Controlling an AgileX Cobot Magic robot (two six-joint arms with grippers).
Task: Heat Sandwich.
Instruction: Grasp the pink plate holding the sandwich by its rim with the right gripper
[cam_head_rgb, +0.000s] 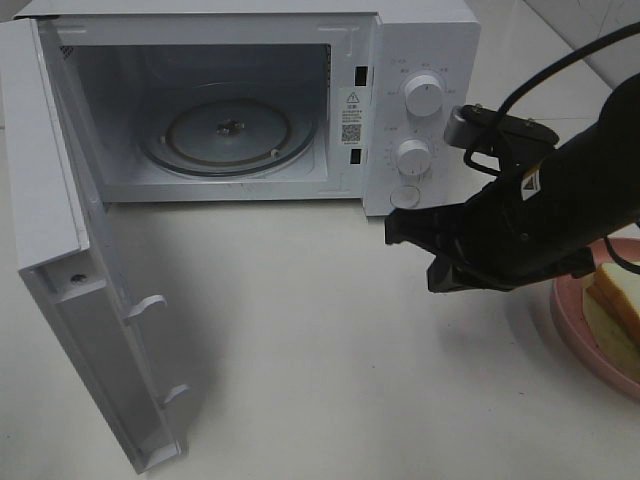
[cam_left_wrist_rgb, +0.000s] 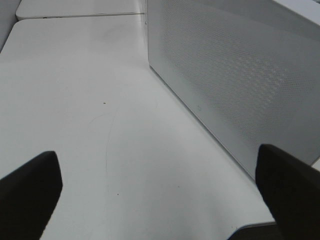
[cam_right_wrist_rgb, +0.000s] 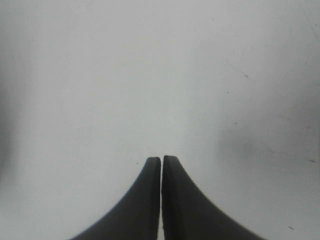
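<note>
Left tool (cam_left_wrist_rgb: 157, 167): black fingers spread wide with nothing between them, over the white table (cam_left_wrist_rgb: 75, 100), beside the perforated side wall of the white box-shaped microwave oven (cam_left_wrist_rgb: 225, 75). The white hinged oven door (cam_head_rgb: 70, 300) stands swung open to the left; a round glass turntable (cam_head_rgb: 230, 135) sits in the cavity. Right tool (cam_right_wrist_rgb: 161, 159): black fingers pressed together, gripping nothing, above the table in front of the oven's dial panel; the small white-bread sandwich with orange-brown crust (cam_head_rgb: 618, 295) lies on a round pink plate (cam_head_rgb: 568, 320) at the far right, partly out of frame.
</note>
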